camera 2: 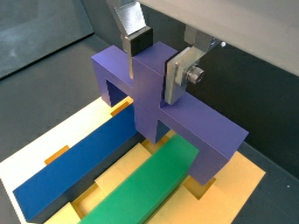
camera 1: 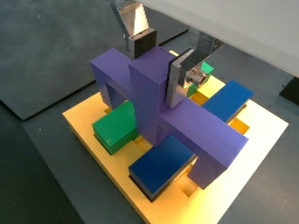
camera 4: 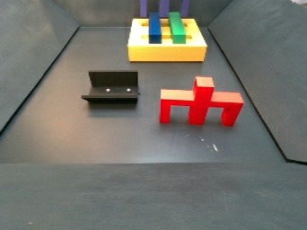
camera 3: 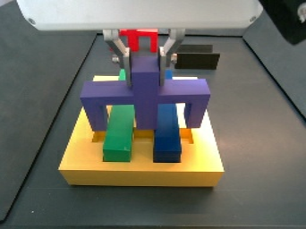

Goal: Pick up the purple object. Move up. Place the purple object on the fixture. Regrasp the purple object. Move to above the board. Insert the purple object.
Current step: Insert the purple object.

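Matte violet plastic, the purple object (camera 1: 163, 109) hangs prongs-down just above the yellow board (camera 3: 143, 165), over its glossy green bar (camera 3: 118, 132) and blue bar (camera 3: 167, 136). We see the gripper (camera 2: 158, 59) above the board, silver fingers (camera 2: 181, 74) clamped on the object's raised stem. Well apart from the board sit the black fixture (camera 4: 111, 87) and a red pronged piece (camera 4: 200, 102).

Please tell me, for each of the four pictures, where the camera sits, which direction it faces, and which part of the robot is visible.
Wrist view: on the arm, looking down; gripper jaws grip the purple object over the board.
Wrist view: same mount, opposite side; gripper.
Side view: close, high, facing the board; gripper shows.
Side view: farther off, high, facing the fixture and red piece; the gripper is cropped out.
All four share board, green bar and blue bar.
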Controlling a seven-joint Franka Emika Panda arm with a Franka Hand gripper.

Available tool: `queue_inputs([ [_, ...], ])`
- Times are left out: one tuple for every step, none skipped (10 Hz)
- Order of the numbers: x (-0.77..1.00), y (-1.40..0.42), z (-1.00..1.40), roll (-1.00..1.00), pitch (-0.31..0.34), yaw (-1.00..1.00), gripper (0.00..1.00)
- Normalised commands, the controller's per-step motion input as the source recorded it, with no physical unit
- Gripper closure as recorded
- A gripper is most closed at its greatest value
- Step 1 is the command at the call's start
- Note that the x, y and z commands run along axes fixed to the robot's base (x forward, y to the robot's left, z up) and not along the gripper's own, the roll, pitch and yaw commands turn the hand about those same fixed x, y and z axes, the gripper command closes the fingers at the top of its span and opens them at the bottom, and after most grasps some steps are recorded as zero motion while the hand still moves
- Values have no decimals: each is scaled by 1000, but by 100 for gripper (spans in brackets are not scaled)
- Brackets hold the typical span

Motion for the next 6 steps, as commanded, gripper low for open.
queue_inputs([
  [-134,0,0,59,-44,0,100],
  [0,0,-151,11,-20,0,100],
  [0,0,-274,11,-24,0,100],
  [140,0,-180,0,0,0,100],
  [157,0,0,0,3,-17,100],
  [71,0,0,0,0,-46,100],
])
